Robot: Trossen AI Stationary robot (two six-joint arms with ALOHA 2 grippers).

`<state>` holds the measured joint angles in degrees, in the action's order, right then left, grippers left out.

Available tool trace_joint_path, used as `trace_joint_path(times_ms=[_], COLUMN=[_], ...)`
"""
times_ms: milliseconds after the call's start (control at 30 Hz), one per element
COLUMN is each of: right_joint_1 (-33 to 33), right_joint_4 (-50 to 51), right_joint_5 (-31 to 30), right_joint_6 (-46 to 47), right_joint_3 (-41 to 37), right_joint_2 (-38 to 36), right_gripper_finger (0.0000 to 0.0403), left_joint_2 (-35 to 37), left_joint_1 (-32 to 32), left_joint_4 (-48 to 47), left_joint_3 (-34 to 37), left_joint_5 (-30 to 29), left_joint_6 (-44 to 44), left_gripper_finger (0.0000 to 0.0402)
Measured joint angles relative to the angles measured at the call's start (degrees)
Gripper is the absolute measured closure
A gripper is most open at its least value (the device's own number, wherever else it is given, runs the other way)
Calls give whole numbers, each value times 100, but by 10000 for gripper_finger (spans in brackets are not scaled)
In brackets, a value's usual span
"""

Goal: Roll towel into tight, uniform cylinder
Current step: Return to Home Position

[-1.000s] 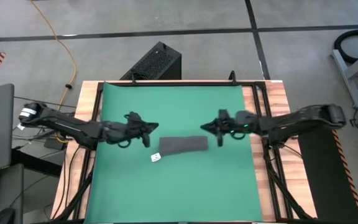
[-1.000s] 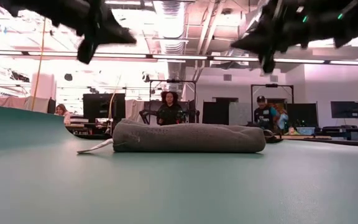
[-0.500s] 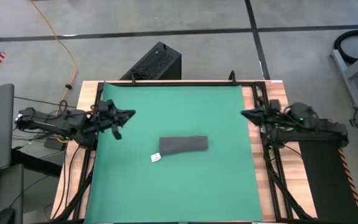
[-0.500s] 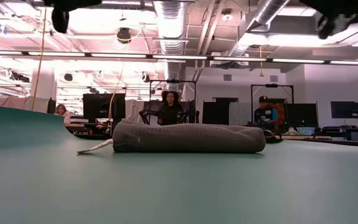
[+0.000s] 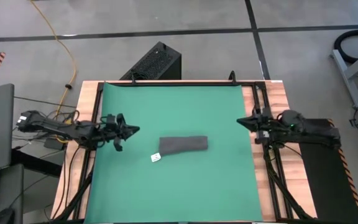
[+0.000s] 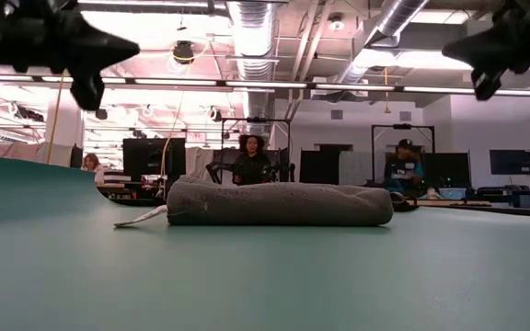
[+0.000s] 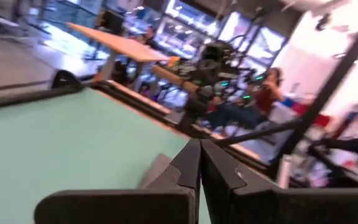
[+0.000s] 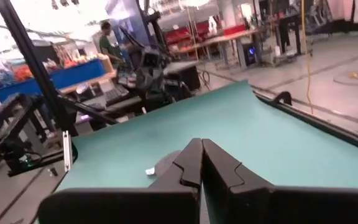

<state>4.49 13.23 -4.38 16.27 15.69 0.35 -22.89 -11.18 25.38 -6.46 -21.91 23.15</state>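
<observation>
The dark grey towel (image 5: 183, 145) lies rolled into a short cylinder on the green mat (image 5: 179, 106), its long side on the mat; it also shows in the low view (image 6: 279, 204). Its small white tag (image 5: 155, 157) lies on the mat at the roll's left end. My left gripper (image 5: 134, 130) is shut and empty above the mat's left part, left of the roll. My right gripper (image 5: 241, 120) is shut and empty at the mat's right edge. Both hang clear above the mat in the low view.
The mat covers a wooden table (image 5: 278, 99) with black rails along its left and right sides. A black box (image 5: 154, 62) stands on the floor behind the table. People sit in the room beyond (image 6: 251, 161).
Both grippers have drawn away from the rolled towel, the left toward the table's left edge and the right toward its right edge, rising a little. The left has since come back a little toward the roll. The towel has stayed still.
</observation>
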Motion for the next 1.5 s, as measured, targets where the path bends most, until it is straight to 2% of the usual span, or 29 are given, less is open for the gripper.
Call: trace_joint_path(times_ms=[100, 200, 367, 700, 1033, 1200, 1500], right_joint_1=[9, 11, 4, 17, 17, 17, 17], right_joint_4=[-508, -1047, -1574, -1552, -1553, -1551, -1545], right_joint_5=[-8, -9, -25, -112, -33, -28, 2], right_joint_6=[19, 84, 319, -162, -162, -174, -175], right_joint_3=[-448, -921, -1521, -1520, -1524, -1524, -1527], right_joint_2=[-19, -16, -12, 116, 114, 114, 114], right_gripper_finger=[375, 375, 375, 374, 375, 375, 375], left_joint_2=[34, 45, 43, 43, 43, 43, 43], left_joint_1=[0, -6, -9, -9, -9, -9, -9], left_joint_4=[739, 243, 123, 59, -42, -511, -1954], left_joint_3=[558, 577, 586, 590, 597, 599, 603], left_joint_5=[198, 222, 124, 62, 176, 177, 186], left_joint_6=[221, 455, 134, 5, 57, 64, 64], left_gripper_finger=[402, 402, 402, 402, 402, 402, 402])
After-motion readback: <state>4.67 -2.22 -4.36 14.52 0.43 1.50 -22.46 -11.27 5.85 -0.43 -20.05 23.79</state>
